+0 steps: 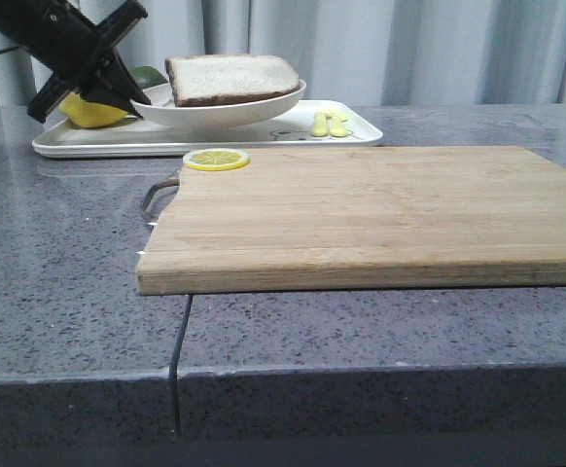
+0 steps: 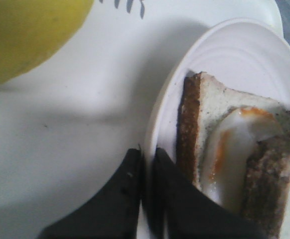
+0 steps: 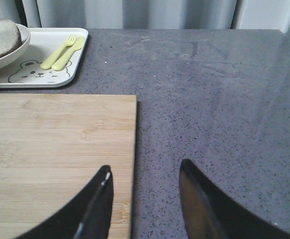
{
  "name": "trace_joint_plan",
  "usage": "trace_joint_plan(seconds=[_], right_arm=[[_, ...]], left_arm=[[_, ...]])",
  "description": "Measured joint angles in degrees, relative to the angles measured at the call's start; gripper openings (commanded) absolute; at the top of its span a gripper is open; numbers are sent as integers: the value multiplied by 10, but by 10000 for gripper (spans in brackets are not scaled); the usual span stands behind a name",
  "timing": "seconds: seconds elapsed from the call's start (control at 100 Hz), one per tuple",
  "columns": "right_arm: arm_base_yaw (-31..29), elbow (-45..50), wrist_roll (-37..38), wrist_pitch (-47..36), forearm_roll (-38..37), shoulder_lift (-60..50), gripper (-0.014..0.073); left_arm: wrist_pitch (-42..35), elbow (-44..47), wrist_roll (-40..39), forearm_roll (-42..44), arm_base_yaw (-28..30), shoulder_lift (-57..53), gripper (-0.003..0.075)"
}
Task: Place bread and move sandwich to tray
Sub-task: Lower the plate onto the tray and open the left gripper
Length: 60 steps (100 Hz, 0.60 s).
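Note:
The sandwich (image 1: 232, 78) lies in the round white plate (image 1: 264, 109) over the white tray (image 1: 361, 134) at the back left. In the left wrist view a lower slice (image 2: 205, 109) carries the fried egg (image 2: 234, 154), and the bread (image 2: 277, 194) partly covers it. My left gripper (image 1: 132, 102) is shut on the plate's rim (image 2: 157, 124), one finger inside and one outside (image 2: 146, 152). I cannot tell whether the plate rests on the tray (image 2: 60, 149). My right gripper (image 3: 145, 172) is open and empty over the cutting board's right edge.
A wooden cutting board (image 1: 361, 214) fills the table's middle, and it also shows in the right wrist view (image 3: 55, 144). A lemon slice (image 1: 216, 159) sits on its far left corner. A whole lemon (image 1: 93, 112) and yellow cutlery (image 1: 329, 124) lie on the tray.

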Motion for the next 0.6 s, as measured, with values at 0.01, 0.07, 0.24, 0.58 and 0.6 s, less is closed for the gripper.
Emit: trace_joint_plan(seconds=[0.01,0.07,0.24,0.58,0.6], right_arm=[[0,0,0,0,0,0,335],[0,0,0,0,0,0,335],[0,0,0,1,0,0,335],[0,0,0,1,0,0,335],[0,0,0,2,0,0,335]], left_arm=[[-1,0,0,0,0,2,-20],[-2,0,0,0,0,6,-20],[-6,0,0,-1,0,15,-20],[-28,0,-4,0,-1,15,-20],[-29,0,-4,1,-1,15,-20]])
